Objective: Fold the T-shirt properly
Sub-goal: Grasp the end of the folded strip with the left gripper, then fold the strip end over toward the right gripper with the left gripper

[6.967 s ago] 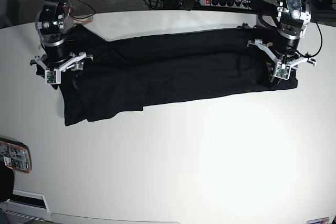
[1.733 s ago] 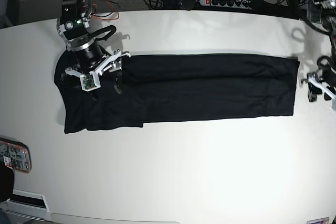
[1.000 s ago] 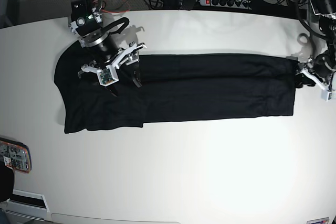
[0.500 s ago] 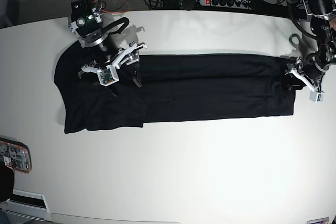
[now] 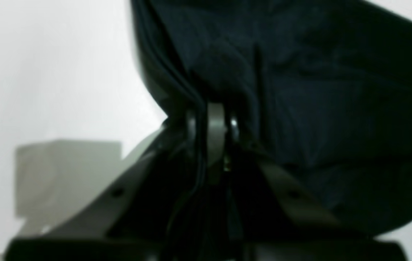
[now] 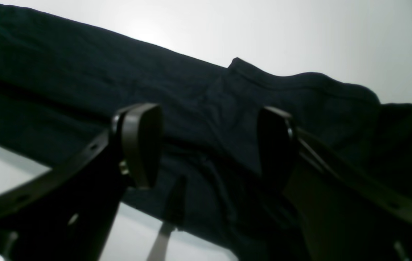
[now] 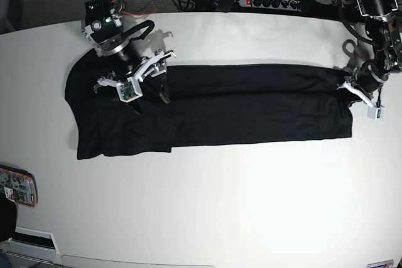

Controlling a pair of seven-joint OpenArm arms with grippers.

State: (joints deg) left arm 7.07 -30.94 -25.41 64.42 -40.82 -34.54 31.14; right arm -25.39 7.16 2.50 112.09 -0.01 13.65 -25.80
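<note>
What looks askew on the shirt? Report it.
The shirt is a long band, but its end by the right gripper is unfolded, wider and lower-hanging. The left gripper pinches and puckers the opposite corner. No damage.

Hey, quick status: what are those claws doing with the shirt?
Left claw shut on T-shirt edge. Right claw open above it. Nothing in the way.

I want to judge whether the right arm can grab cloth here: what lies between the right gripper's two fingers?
Only black cloth of the T-shirt shows in the gap of the right gripper, seen in the right wrist view; the jaws stand wide apart and grip nothing.
</note>
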